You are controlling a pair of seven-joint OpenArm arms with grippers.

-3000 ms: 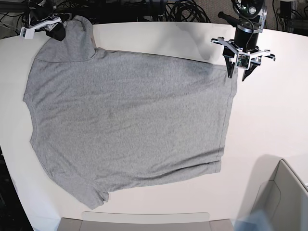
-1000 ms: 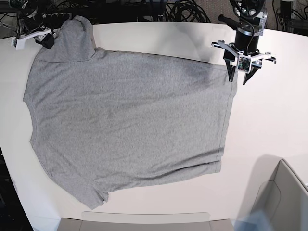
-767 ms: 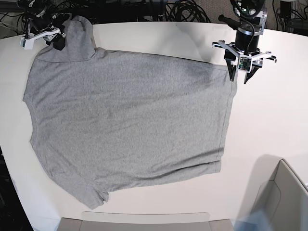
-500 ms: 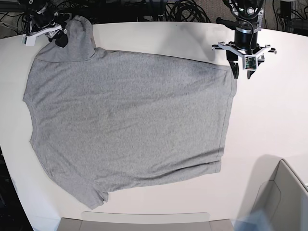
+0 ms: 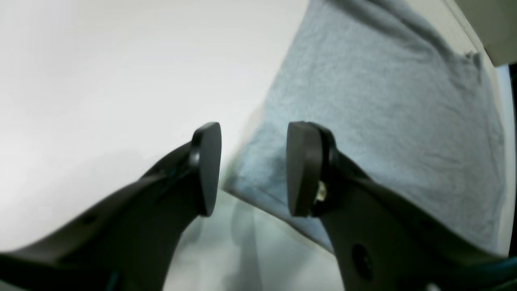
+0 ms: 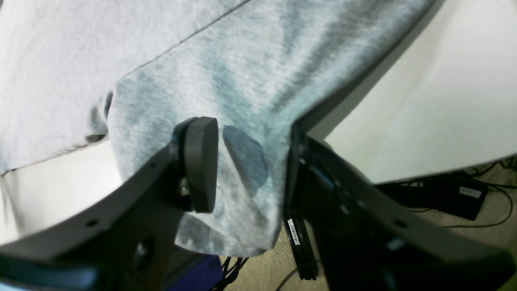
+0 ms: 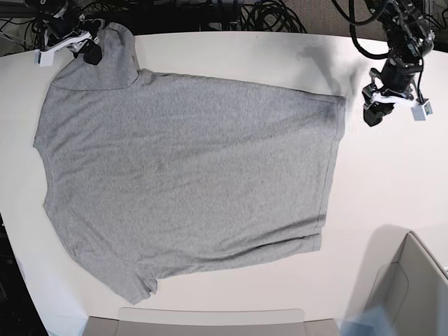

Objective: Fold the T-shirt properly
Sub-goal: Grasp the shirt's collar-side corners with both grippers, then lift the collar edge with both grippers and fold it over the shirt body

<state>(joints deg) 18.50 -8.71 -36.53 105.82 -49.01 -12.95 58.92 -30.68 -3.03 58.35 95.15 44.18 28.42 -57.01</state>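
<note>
The grey T-shirt lies spread flat on the white table, plain side up, with its hem toward the right. My left gripper hovers to the right of the hem's far corner, clear of the cloth. Seen from the left wrist, the left gripper stands open, the T-shirt's corner lying beyond its fingers. My right gripper sits at the far sleeve. From the right wrist, the right gripper has its jaws wide apart with sleeve cloth between them.
Cables are piled behind the table's far edge. A grey bin stands at the near right corner. A flat grey tray sits along the near edge. Floor and a black power brick show past the sleeve.
My left gripper has swung right, away from the hem corner, turned, and opened wider. The right gripper stays at the far sleeve, barely shifted. The T-shirt lies unchanged.
</note>
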